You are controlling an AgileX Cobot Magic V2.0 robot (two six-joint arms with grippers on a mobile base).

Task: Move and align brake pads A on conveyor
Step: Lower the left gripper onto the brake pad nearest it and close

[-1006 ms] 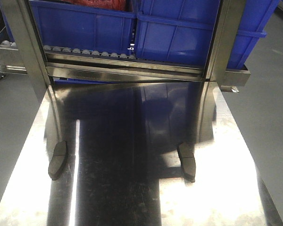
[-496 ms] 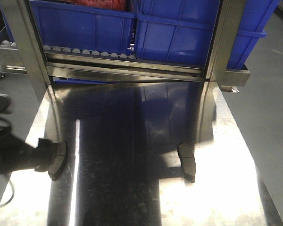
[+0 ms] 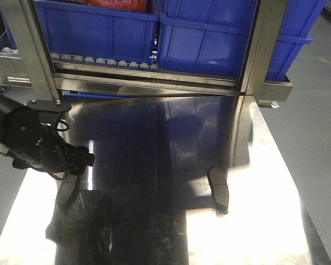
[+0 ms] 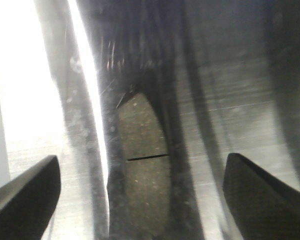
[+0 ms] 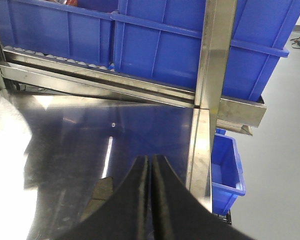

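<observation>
In the front view, my left claw [image 3: 77, 164] hangs low over the steel table [image 3: 254, 221], just above the far end of the left brake pad [image 3: 66, 194]. The right brake pad [image 3: 219, 191] lies well apart from it, well in front of the foot of the right upright [image 3: 259, 49]. Both pads rest on the shiny steel. Blue bins [image 3: 204, 38] sit on the rack behind.

In my left wrist view, my fingers [image 4: 25, 200] are spread wide. The left brake pad lies lengthwise between them, grooved face up, touching neither.

In my right wrist view, my right claw [image 5: 150, 200] has its fingers pressed together on themselves, only a thin slit between, above the table. A dim shape lies just left of it; I cannot tell what it is.
</observation>
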